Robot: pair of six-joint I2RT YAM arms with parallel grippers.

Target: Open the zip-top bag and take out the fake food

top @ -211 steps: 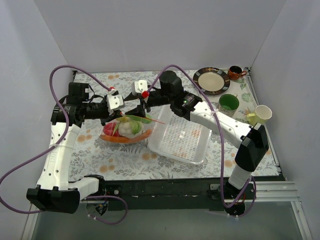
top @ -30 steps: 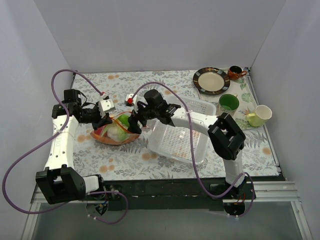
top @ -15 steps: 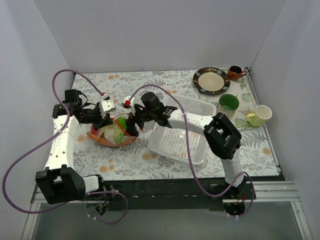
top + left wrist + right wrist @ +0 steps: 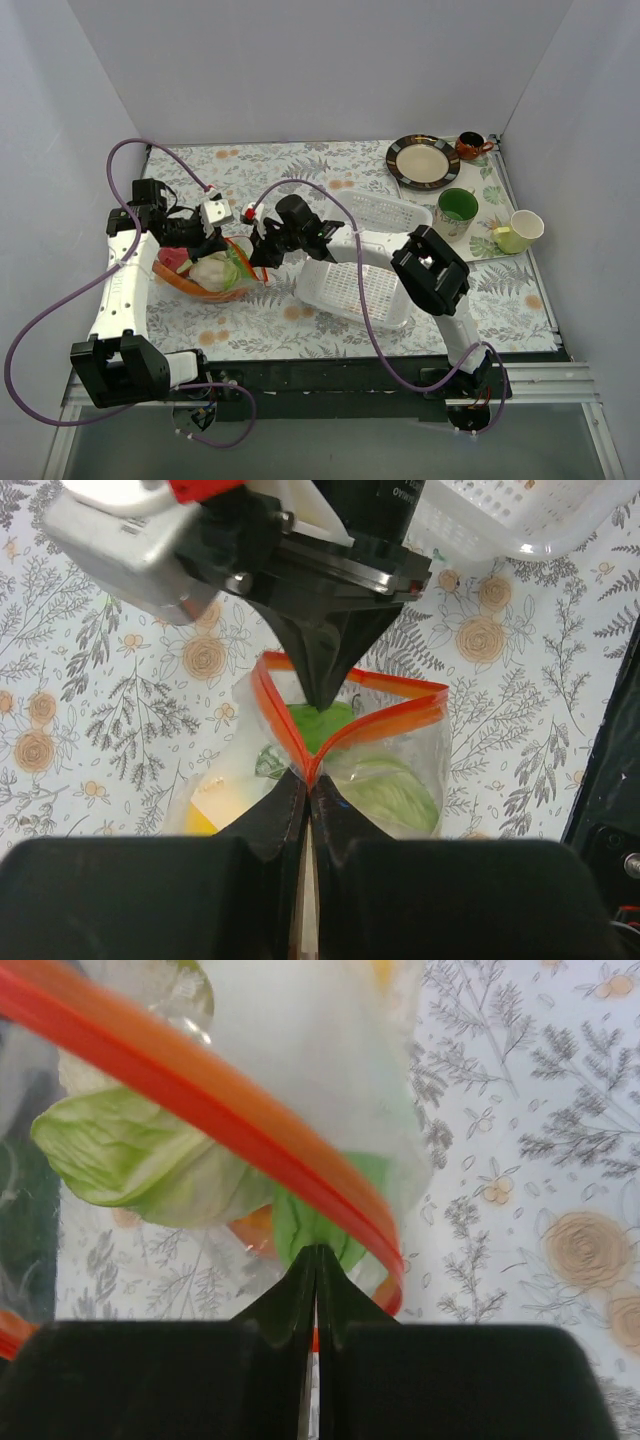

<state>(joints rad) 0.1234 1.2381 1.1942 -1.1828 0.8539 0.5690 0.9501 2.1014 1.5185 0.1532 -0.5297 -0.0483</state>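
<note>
The zip-top bag lies on the flowered cloth at the left, its orange-red zip strip spread into an open mouth. My left gripper is shut on the near lip of that strip. From the other side my right gripper dips into the mouth. Its jaws are pressed together at the far lip, with a sliver of orange-red strip showing between them. The fake food is inside the bag: a pale green cabbage, a green piece, a yellow piece and a red piece.
A white perforated tray stands right of the bag, under the right arm. At the back right are a brown-rimmed plate, a green cup, a pale yellow cup and a small brown cup.
The right gripper's jaws have gone from wide open to closed at the bag's mouth. The left gripper and the bag have shifted a little to the left.
</note>
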